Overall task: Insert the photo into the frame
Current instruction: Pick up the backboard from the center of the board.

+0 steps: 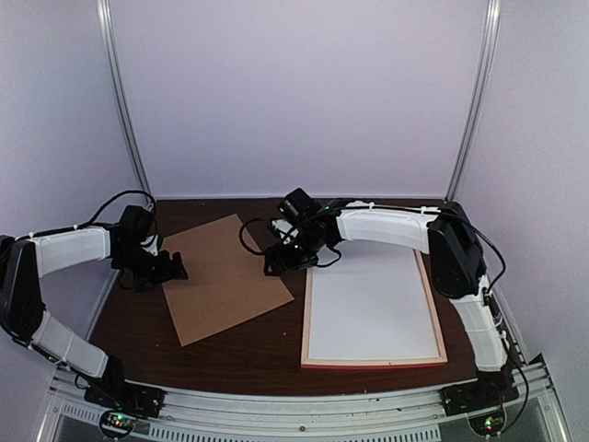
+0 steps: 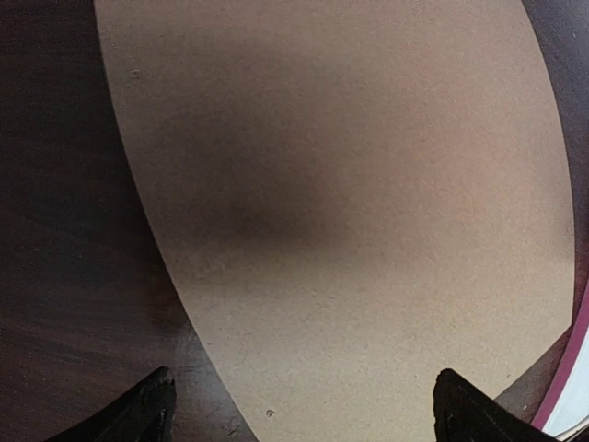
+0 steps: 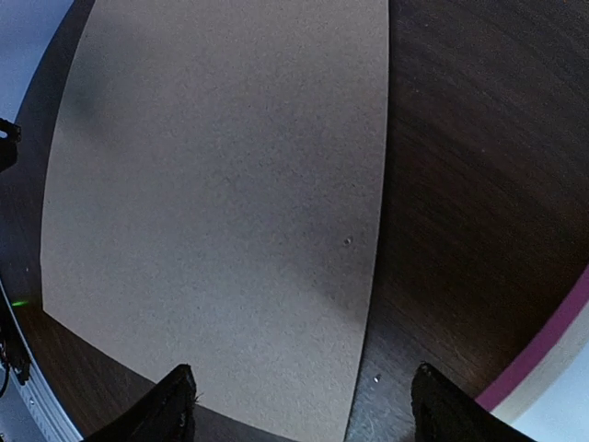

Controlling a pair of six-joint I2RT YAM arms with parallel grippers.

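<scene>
Two claws, both spread open and holding nothing. Left claw (image 1: 177,270) is at the left edge of the brown backing board (image 1: 225,276). Frame (image 1: 373,363) lies flat on the right of the bench (image 1: 248,354), pale side up, filled by a white sheet (image 1: 368,308); can't tell if that's the photo. Right claw (image 1: 276,264) hangs between board and frame.

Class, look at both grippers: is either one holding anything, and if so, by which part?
Nothing is held. The left gripper and the right gripper both stand open over the brown board, with nothing between their fingers.
</scene>
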